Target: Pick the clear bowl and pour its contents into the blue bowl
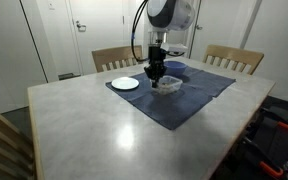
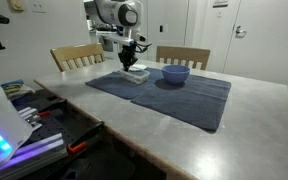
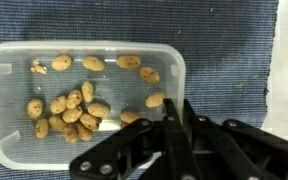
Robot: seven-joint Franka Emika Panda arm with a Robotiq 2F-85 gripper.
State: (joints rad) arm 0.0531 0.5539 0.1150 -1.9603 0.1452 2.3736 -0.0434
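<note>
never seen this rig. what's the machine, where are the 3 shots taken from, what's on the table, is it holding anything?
It is one robot arm with a two-fingered end effector. Two pictures come from cameras standing off the table at different places; the third looks down from the arm's wrist. On the grey table lies a dark blue cloth mat. On the mat are a white plate, a blue bowl and a clear bowl of small tan pieces. The end effector is shut on the clear bowl's wall; the bowl appears to rest on the mat, not yet lifted.
</note>
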